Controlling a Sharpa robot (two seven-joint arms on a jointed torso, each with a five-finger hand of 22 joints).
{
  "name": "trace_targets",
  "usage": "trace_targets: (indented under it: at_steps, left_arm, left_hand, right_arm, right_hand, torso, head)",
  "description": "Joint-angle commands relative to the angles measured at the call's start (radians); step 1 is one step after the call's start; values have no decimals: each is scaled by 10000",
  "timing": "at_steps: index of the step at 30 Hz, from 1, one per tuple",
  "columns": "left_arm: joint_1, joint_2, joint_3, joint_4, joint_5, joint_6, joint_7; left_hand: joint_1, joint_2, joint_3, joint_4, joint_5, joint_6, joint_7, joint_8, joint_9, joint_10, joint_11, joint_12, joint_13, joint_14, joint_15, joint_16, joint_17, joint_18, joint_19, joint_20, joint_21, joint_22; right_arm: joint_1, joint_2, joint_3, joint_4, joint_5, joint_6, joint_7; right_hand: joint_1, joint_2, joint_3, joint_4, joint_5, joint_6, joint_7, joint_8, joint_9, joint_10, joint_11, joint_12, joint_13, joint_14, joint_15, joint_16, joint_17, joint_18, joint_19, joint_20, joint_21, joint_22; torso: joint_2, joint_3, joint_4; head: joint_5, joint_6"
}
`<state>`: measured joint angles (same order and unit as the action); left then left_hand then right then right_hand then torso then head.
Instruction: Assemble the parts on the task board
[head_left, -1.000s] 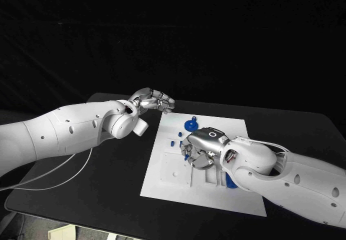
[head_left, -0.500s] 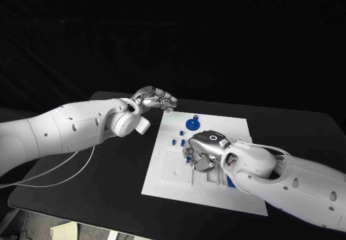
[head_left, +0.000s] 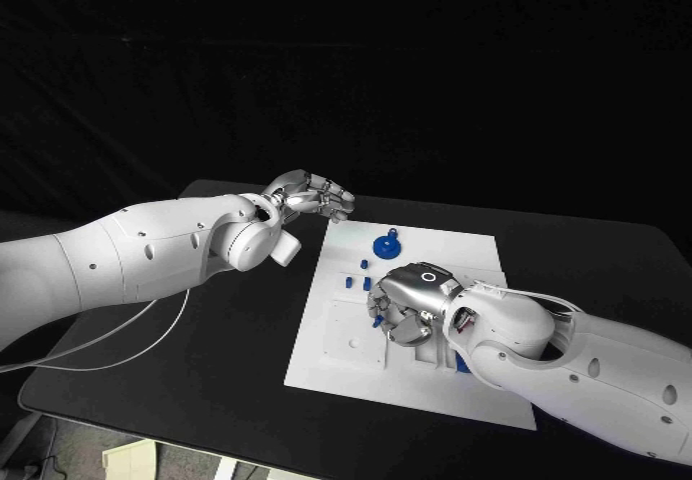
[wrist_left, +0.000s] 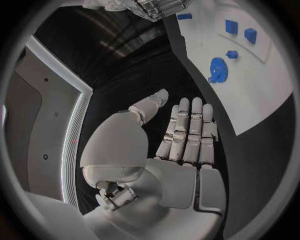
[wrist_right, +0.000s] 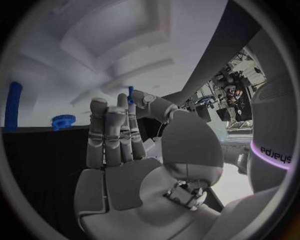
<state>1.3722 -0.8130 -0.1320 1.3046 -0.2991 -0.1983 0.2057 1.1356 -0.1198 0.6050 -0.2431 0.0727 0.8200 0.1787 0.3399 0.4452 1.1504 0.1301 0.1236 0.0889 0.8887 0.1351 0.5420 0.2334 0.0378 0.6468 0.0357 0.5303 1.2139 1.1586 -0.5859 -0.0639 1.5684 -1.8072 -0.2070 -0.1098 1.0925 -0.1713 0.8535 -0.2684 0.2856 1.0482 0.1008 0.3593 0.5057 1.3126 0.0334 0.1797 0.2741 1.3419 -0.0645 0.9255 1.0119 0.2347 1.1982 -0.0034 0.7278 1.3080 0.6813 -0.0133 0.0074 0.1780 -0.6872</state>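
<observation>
The black tabletop (head_left: 216, 330) is carrying the white task board (head_left: 346, 370), which is lying flat near its middle.

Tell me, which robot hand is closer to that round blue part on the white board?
Right. The right robot hand hangs over the board's middle, just below the round blue part; the left robot hand hovers beyond the task board's far-left corner.

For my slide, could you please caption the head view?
Right hand works over the task board; left hand waits beside it.
</observation>
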Motion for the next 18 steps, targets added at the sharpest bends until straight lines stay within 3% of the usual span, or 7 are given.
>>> trace_targets:
  at_steps: [1, 18]
  left_arm:
    - [12, 8, 11, 20, 29, 123, 32]
    - [12, 16, 12, -1, 4, 104, 41]
  left_hand:
    - [-100, -19, -2, 45, 63, -85, -12, 5, -16, 18, 47, -43, -18, 52, 15, -51, 13, 118, -77, -2, -65, 17]
    - [-114, -31, -13, 47, 46, -102, -7, 5, -19, 8, 53, -57, -26, 42, 20, -74, 24, 117, -88, 2, -79, 32]
  right_arm:
    - [-13, 4, -26, -65, -40, 133, 10]
    - [-110, 177, -95, -156, -67, 111, 23]
  right_hand:
    - [1, 37, 1, -32, 31, 65, -5, 69, 17, 81, 17, -58, 16, -81, -117, 53, -9, 271, 9, -59, 40, 196]
    - [-4, 40, 2, -35, 50, 68, -6, 67, 24, 86, 15, -64, 26, -81, -119, 60, -10, 271, 9, -61, 50, 196]
  torso:
    - [-3, 2, -7]
    - [0, 8, -1]
  head:
    - [16, -16]
    - [3, -57]
